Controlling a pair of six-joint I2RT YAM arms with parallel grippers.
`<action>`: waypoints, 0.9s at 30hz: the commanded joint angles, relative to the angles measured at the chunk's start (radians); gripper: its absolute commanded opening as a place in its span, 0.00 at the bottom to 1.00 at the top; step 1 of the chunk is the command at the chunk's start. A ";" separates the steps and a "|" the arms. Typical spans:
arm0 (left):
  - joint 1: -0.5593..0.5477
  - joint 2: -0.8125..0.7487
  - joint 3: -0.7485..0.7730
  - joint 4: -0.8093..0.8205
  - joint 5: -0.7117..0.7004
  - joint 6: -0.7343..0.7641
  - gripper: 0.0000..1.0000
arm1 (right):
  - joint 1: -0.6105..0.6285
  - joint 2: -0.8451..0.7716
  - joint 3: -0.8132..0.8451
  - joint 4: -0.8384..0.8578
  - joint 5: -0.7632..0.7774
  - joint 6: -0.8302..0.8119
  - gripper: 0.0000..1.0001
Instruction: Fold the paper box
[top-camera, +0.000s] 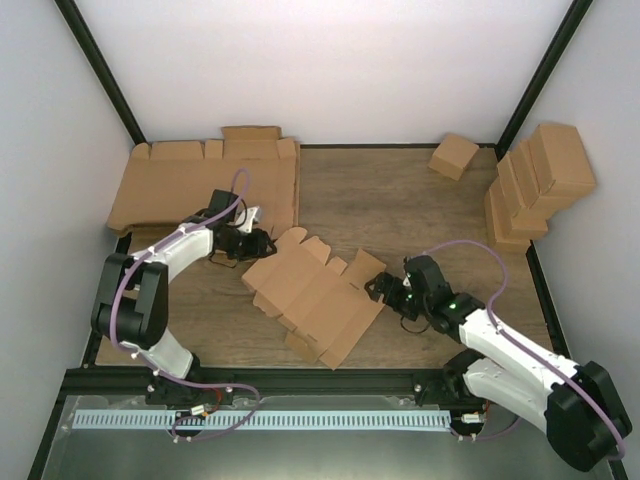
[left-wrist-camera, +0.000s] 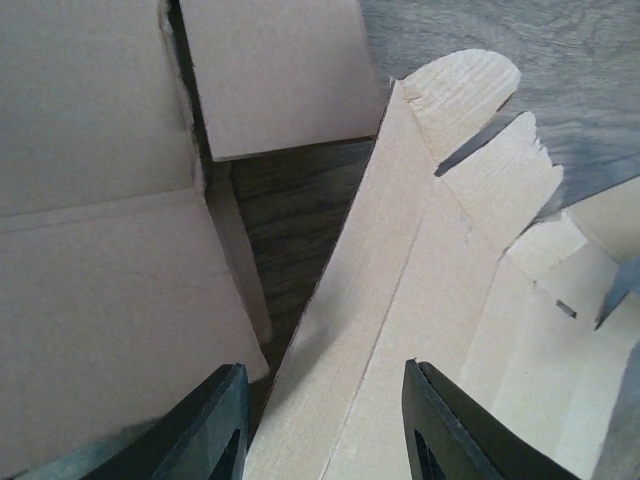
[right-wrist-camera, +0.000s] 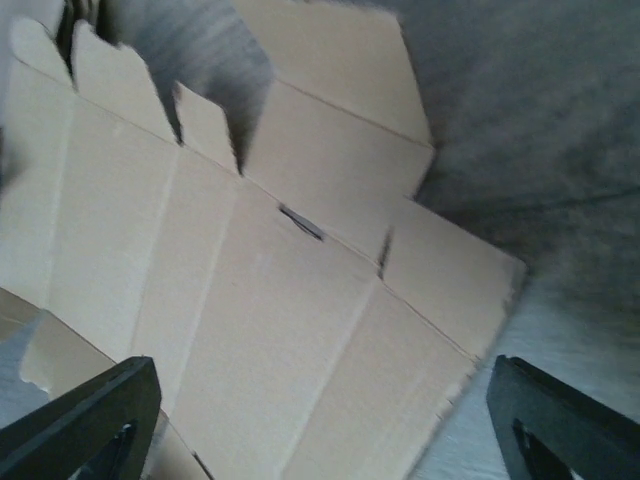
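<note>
Wood-grain tabletop (top-camera: 400, 200) with a dark streaky laminate look, white walls round it and black frame posts in the far corners. Paper box (top-camera: 315, 295) lay unfolded mid-table on a diagonal between the two arms: plain brown matte cardboard, die-cut, stepped flaps along both long edges, straight creases splitting it into panels. Right wrist view showed short dark slits (right-wrist-camera: 302, 222) cut at the crease junctions and pointed notches between flaps. Left wrist view showed a rounded tuck tab (left-wrist-camera: 470, 85) with faint fluting lines and a slightly ragged cut edge, on a strip that rose off the table. Left gripper (top-camera: 262, 243) sat at the box's far-left corner, black fingers (left-wrist-camera: 225, 430) spread moderately with that raised strip running up between them; could not tell if either pad touched it. Right gripper (top-camera: 385, 290) sat at the box's right edge, jaws spread wide over the flat panels, fingers (right-wrist-camera: 95, 415) at the bottom corners of its own view, gripping nothing. Large notched cardboard sheets (top-camera: 180, 185) lay stacked at far left, a small cube-like carton (top-camera: 453, 156) at the far edge, and a stepped pile of folded brown cartons (top-camera: 535, 185) leaned on the right wall.
</note>
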 joint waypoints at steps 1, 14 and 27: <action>0.000 -0.051 0.000 -0.015 0.058 0.004 0.44 | 0.002 -0.038 -0.045 -0.079 -0.028 0.098 0.88; -0.002 -0.156 -0.104 -0.004 0.206 -0.008 0.44 | 0.002 0.105 -0.088 0.047 -0.160 0.136 0.48; -0.052 -0.197 -0.126 -0.057 0.131 0.000 0.30 | 0.003 0.219 -0.016 0.093 -0.105 -0.001 0.46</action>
